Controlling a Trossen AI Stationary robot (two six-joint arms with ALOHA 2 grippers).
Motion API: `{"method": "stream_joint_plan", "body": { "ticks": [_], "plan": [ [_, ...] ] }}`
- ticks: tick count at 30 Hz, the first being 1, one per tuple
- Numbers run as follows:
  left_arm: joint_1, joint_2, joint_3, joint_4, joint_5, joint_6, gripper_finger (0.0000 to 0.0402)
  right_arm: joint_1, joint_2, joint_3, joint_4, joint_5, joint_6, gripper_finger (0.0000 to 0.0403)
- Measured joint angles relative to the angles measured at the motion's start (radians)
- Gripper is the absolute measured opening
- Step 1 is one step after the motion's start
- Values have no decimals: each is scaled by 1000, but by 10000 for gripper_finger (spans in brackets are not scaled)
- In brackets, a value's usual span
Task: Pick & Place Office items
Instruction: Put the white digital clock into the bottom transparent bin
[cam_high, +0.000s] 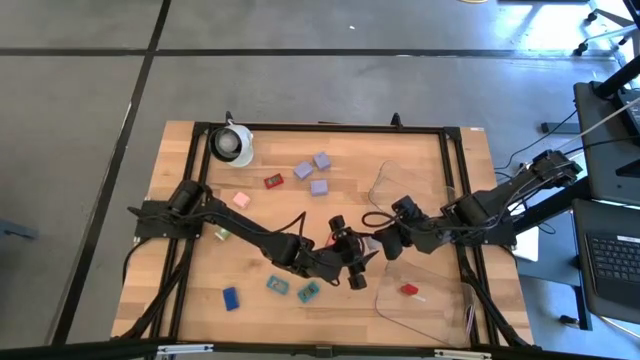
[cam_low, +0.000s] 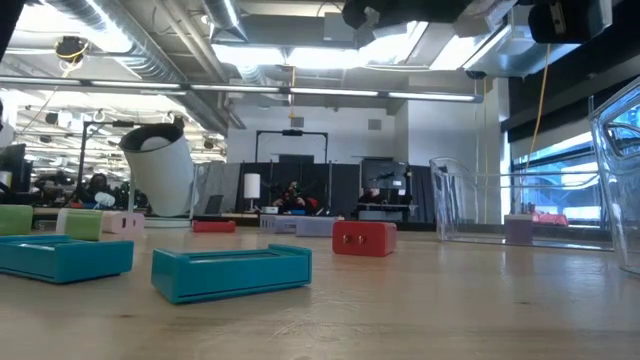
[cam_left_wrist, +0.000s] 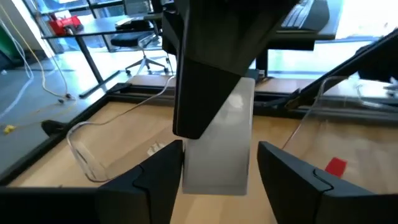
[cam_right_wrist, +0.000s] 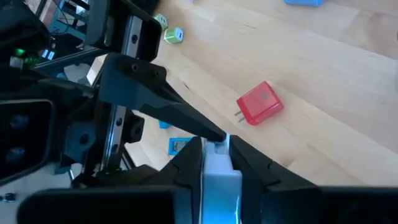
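Observation:
A white block (cam_left_wrist: 217, 143) hangs in the air over the table's middle, between my two grippers. My right gripper (cam_right_wrist: 216, 149) (cam_high: 380, 245) reaches in from the table's right and is shut on it. My left gripper (cam_left_wrist: 221, 158) (cam_high: 358, 268) comes from the left and is open, with a finger on either side of the block's lower part. Other office items lie flat on the wood: lavender blocks (cam_high: 318, 187), a red piece (cam_high: 273, 181), a pink one (cam_high: 241, 200), a blue one (cam_high: 231, 297) and teal ones (cam_high: 277, 284) (cam_low: 232, 272). My right gripper pinches the white block's upper end (cam_right_wrist: 219, 163) between its two fingers, slanting down from the table's right. One dark finger (cam_left_wrist: 205, 74) covers much of the block's face. The block hangs below the fingers, clear of the table. My left gripper: I cannot tell whether its fingers touch the block.
Clear plastic trays stand at the right, one at the back (cam_high: 415, 185) and one nearer (cam_high: 430, 295) holding a red piece (cam_high: 409, 289). A white roll (cam_high: 233, 143) sits at the far left corner. Another red piece (cam_right_wrist: 260, 102) lies on the wood under the grippers.

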Motion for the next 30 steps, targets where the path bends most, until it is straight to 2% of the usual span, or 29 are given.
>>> {"method": "stream_joint_plan", "body": {
  "ticks": [9, 16, 25, 30],
  "plan": [
    [-8, -33, 0, 0, 14, -191, 261, -4, 0, 0, -32, -61, -37, 63],
    [-9, -96, 1, -100, 83, -322, 271, 7, -18, 0, -32, -238, -78, 63],
    [-22, -131, 1, -165, 80, -418, 271, 153, -27, 0, -34, -428, -65, 63],
    [-20, -131, 1, -168, 74, -436, 271, 272, -27, 0, -41, -407, 20, 71]
  ]
}}
